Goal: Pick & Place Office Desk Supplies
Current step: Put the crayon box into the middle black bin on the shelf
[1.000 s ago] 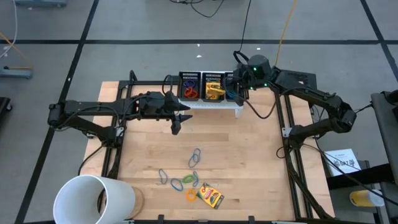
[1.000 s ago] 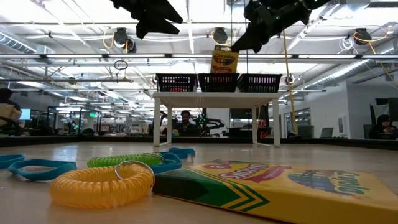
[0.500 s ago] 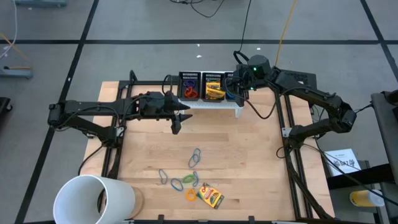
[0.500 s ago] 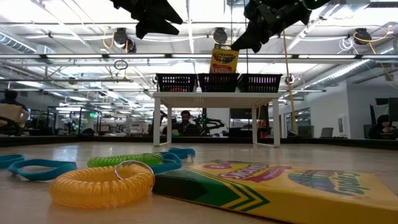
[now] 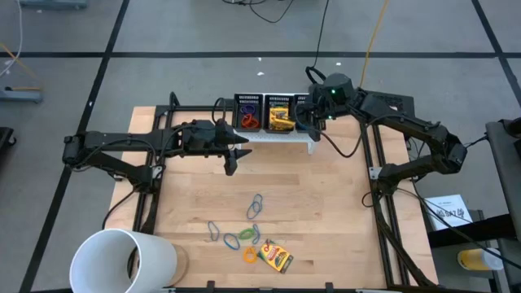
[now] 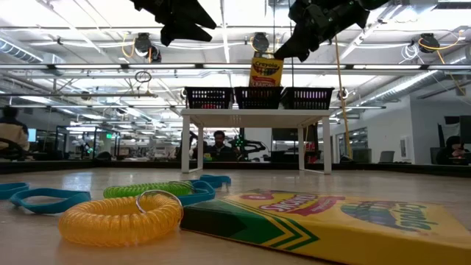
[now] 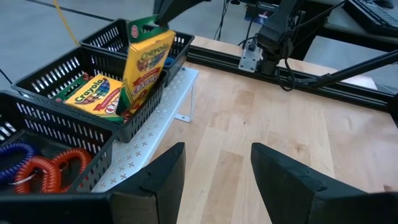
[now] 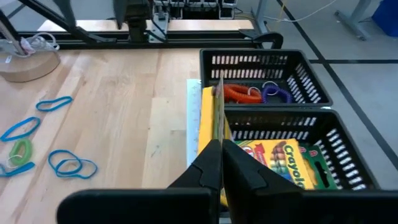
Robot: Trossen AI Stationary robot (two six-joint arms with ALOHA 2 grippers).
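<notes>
The right pincer (image 6: 283, 53), clamped on a crayon box (image 6: 266, 73), holds it upright over the middle basket (image 6: 258, 97). Next, I'd say, lower and release. Left pincer (image 7: 214, 168) waits apart.

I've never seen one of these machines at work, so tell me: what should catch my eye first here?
Look at the right claw: it is shut on a yellow-and-green crayon box, held upright over the middle black mesh bin on the white shelf at the table's far edge. The left claw hangs open, empty, nearby. Near the table's front edge lie coloured loops and another crayon box.
</notes>
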